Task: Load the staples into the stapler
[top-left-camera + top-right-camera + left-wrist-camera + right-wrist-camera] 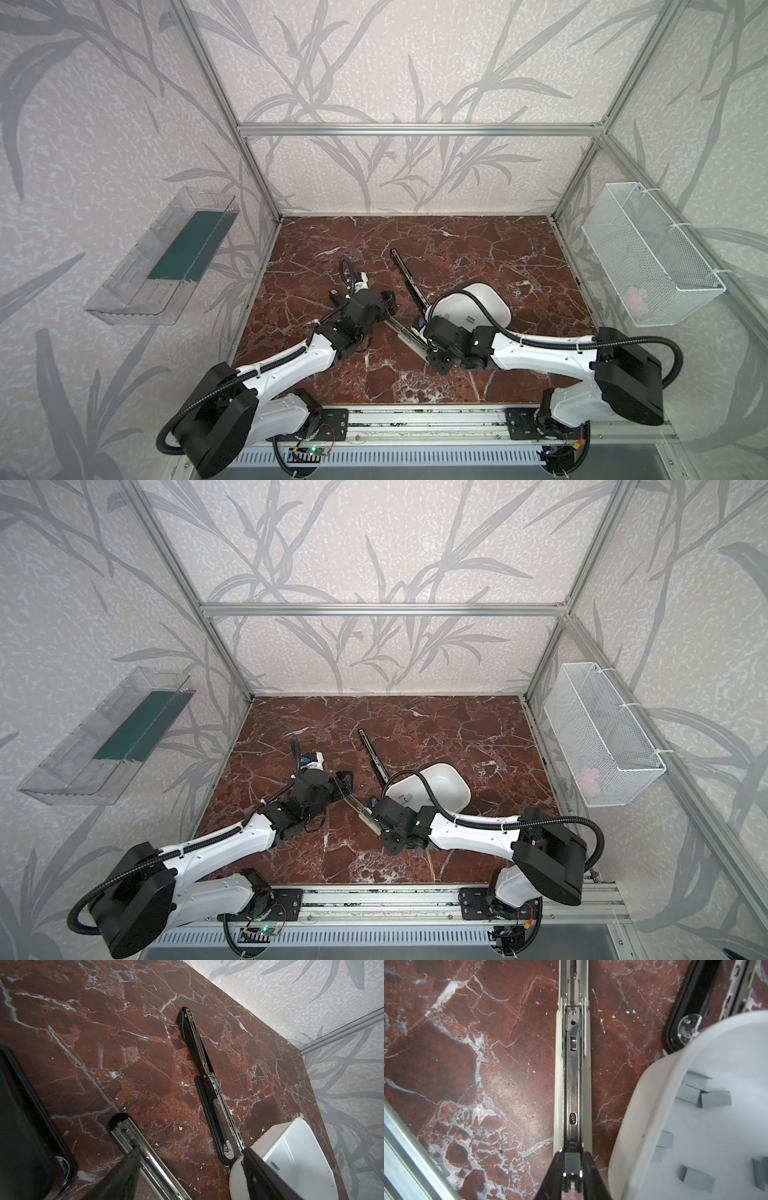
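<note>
One staple strip (572,1161) sits clamped in your right gripper (573,1169), just over the stapler (572,1084) channel | risk: release it tilted and it rides the rail or skids onto the tabletop (488,1064) | spare staples (714,1099) lie in the bowl (654,1084) beside that gripper | farther along, your left gripper (191,1180) stands apart, gripping nothing: stapler may shift

In both top views the wrist (446,332) hides from you the tips of the right gripper (572,1167), and the staples (714,1099) in the bowl (494,301) are too small there to count. Both wrist views cut the grey stapler (572,1076) off at an edge. The bowl's rim hides one end of the black stapler (209,1093), and the pink thing (636,297) in the basket (648,245) is too blurred to name.
</note>
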Robot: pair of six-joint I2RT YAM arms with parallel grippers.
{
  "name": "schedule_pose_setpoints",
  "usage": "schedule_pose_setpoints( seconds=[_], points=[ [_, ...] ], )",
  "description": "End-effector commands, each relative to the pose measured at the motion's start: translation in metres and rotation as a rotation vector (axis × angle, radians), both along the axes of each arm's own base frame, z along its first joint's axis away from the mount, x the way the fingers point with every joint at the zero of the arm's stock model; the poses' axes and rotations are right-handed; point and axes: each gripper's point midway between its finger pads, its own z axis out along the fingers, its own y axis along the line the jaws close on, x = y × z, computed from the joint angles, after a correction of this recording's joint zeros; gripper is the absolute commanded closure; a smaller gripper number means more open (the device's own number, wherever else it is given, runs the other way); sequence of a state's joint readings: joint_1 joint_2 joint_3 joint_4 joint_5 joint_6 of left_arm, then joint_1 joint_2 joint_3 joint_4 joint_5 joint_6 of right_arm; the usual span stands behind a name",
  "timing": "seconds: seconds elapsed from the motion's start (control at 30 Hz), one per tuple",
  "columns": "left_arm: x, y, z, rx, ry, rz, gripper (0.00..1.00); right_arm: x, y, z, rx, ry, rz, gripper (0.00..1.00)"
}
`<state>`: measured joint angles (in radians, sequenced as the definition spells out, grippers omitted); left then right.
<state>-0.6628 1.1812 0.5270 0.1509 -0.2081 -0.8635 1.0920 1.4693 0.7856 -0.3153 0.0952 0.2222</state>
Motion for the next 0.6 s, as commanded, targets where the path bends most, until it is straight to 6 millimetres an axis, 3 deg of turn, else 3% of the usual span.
schedule_pose_setpoints(
  seconds=[0.0,0.27,0.43,0.57],
  points=[
    [0.001,0.003,0.005,-0.002,-0.024,0.017,0.21,-0.009,-0.009,-0.003,-0.021,0.028,0.001,0.79],
    [0.002,0.002,0.005,0.000,-0.021,0.013,0.21,-0.007,-0.008,0.001,-0.013,0.015,0.000,0.77],
    [0.000,-0.001,-0.001,0.016,-0.007,0.000,0.22,-0.005,-0.006,0.015,0.030,-0.009,-0.005,0.64],
    [-0.006,-0.010,-0.007,0.041,0.006,-0.022,0.22,-0.006,-0.006,0.014,0.057,-0.007,-0.024,0.59]
  ],
)
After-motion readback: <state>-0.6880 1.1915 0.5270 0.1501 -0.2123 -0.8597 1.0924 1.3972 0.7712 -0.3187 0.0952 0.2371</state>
